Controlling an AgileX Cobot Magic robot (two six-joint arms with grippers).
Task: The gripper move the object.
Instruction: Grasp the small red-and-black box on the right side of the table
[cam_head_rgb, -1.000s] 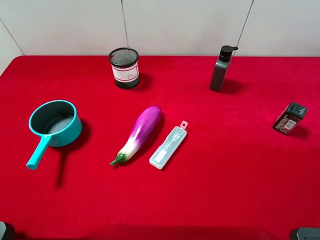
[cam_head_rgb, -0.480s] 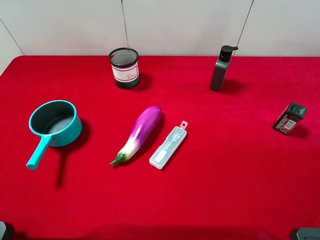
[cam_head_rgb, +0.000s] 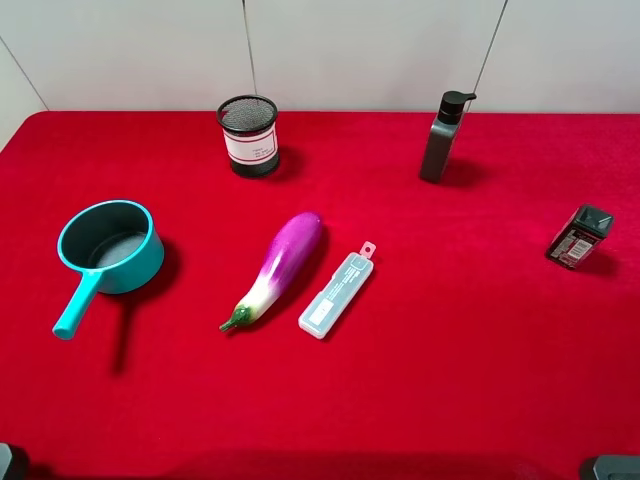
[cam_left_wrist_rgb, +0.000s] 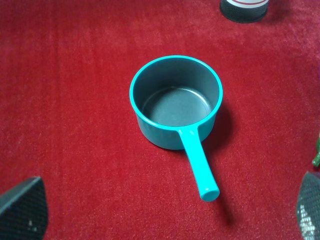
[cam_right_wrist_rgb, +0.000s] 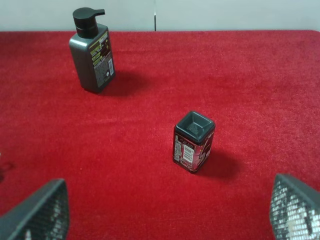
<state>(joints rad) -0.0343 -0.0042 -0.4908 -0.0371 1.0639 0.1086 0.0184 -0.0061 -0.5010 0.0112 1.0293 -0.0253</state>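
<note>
The object (cam_head_rgb: 579, 236), a small black box with a red-and-white label, stands on the red cloth at the far right. In the right wrist view the object (cam_right_wrist_rgb: 193, 141) stands upright ahead of my right gripper (cam_right_wrist_rgb: 167, 212). That gripper is open, with nothing between its mesh-patterned fingers (cam_right_wrist_rgb: 40, 212), and it is well short of the box. My left gripper (cam_left_wrist_rgb: 167, 210) is also open and empty, hovering near the handle end of a teal saucepan (cam_left_wrist_rgb: 175, 100). In the exterior high view only dark corners of the arms show at the bottom edge.
The teal saucepan (cam_head_rgb: 108, 245) sits at the left. A purple eggplant (cam_head_rgb: 275, 268) and a translucent flat case (cam_head_rgb: 337, 294) lie mid-table. A black mesh cup (cam_head_rgb: 248, 135) stands at the back left. A dark grey pump bottle (cam_head_rgb: 441, 138) (cam_right_wrist_rgb: 92, 52) stands at the back right.
</note>
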